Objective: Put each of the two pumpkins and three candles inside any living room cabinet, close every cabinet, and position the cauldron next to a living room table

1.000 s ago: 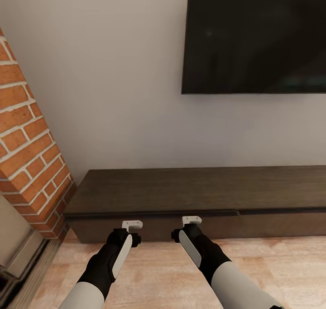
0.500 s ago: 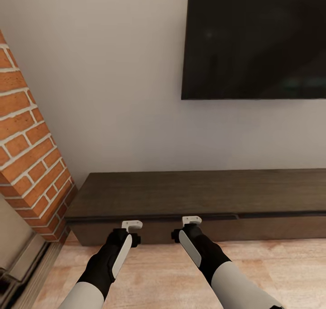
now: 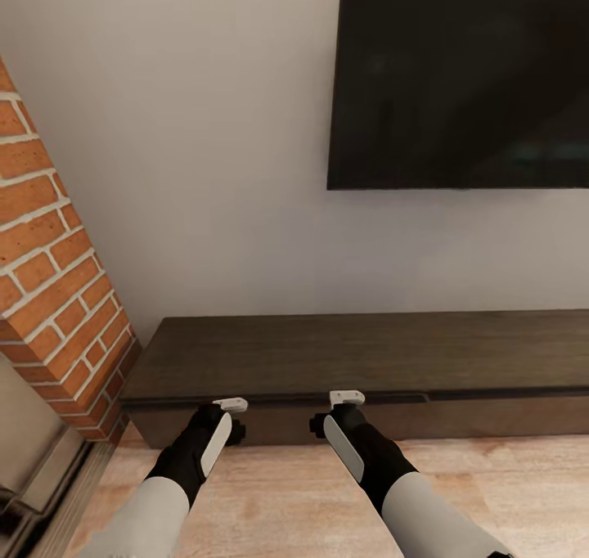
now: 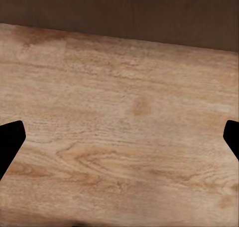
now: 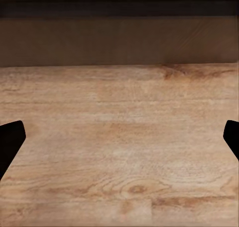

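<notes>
Pale wood floor (image 3: 491,492) runs up to the long dark cabinet (image 3: 360,353) under the wall screen (image 3: 458,75); left gripper (image 3: 229,406) and right gripper (image 3: 347,397), both spread wide and empty, hang near its closed drawers

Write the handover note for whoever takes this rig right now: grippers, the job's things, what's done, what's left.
Left gripper: open, empty, over the pale wood plank floor.
Right gripper: open, empty, over the same floor.
Both hang just in front of the long, low dark-brown wood cabinet; its drawers look closed, top bare in the part seen.
A black wall screen hangs above it, a red brick column stands to the left.
Left: find the pumpkins, candles and cauldron. Whether any are already stored cannot be told.
</notes>
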You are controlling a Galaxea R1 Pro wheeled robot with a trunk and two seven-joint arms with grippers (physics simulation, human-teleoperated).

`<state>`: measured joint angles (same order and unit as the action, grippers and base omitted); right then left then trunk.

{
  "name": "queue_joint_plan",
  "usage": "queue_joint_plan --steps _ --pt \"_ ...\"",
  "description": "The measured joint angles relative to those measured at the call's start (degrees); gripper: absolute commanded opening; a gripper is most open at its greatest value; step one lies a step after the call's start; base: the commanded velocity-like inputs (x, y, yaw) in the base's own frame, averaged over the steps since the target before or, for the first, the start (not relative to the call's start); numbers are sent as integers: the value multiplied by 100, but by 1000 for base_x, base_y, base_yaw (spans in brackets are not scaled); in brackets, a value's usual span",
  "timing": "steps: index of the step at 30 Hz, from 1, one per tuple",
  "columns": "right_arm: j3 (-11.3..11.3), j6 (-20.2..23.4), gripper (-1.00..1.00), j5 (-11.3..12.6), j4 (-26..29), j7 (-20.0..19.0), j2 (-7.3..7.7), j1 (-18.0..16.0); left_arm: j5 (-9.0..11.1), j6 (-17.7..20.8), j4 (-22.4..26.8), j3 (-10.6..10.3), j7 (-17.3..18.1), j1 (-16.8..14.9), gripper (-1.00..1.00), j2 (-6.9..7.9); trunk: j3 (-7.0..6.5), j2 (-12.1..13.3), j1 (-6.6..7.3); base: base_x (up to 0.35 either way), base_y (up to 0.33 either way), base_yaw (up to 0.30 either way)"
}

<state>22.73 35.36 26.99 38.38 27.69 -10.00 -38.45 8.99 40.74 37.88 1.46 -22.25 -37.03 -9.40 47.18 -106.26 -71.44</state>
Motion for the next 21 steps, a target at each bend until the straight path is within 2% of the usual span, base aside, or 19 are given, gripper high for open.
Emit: queue_joint_plan --steps 17,21 --pt "-1 3 100 8 -7 -5 0 0 -2 -78 -123 32 1 -57 100 9 -305 682 373 0 0 0" --pt "-4 9 100 10 -25 1 0 0 6 -83 -162 39 1 -57 100 178 -377 842 461 0 0 0"
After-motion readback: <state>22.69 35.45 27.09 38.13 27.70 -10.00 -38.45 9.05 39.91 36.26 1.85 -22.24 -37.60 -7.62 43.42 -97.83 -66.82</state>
